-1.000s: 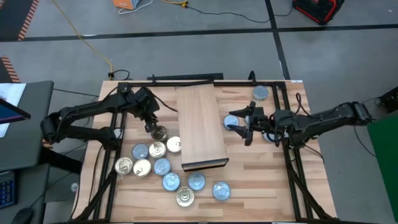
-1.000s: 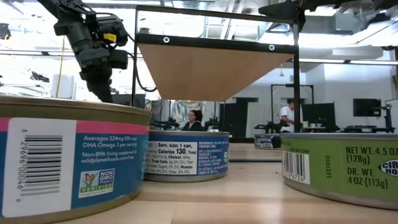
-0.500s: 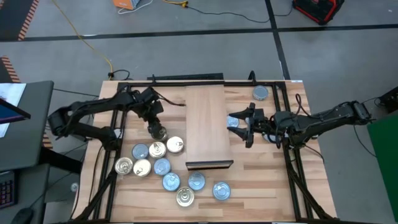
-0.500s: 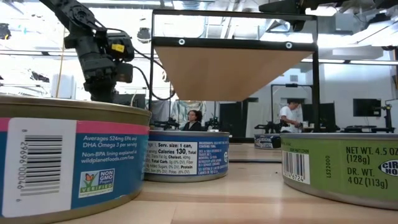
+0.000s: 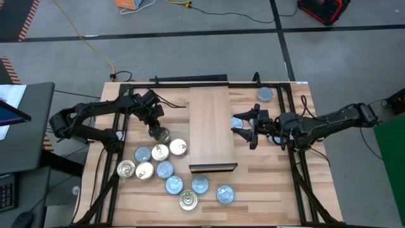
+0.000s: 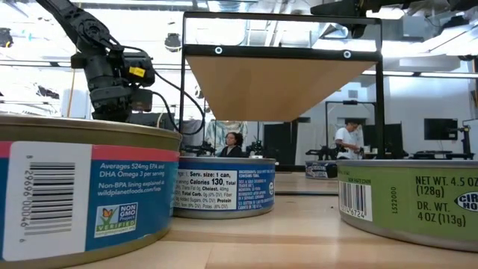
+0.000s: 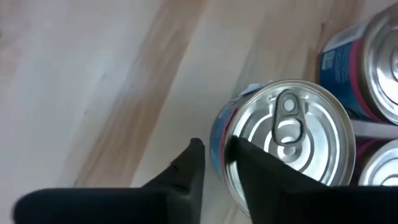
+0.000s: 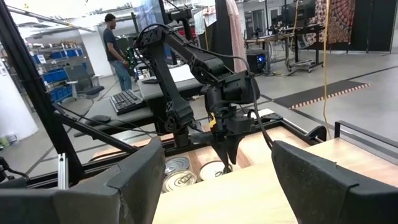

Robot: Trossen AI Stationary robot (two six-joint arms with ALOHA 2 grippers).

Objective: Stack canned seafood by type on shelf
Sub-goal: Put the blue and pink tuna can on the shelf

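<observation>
Left of the shelf (image 5: 212,130), tins (image 5: 158,166) crowded the table (image 5: 266,180); right of it, mostly bare boards, barred only by a few tins and the right gripper (image 5: 239,123).

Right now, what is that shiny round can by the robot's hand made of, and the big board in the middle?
The can looks like bare metal: its top is silvery, mirror-shiny, with pressed rings and a pull tab, and a printed paper-looking label wraps its side. The left gripper straddles its rim. The board looks like pale, matte, unpainted wood with faint grain lines, though it could be plywood.
</observation>
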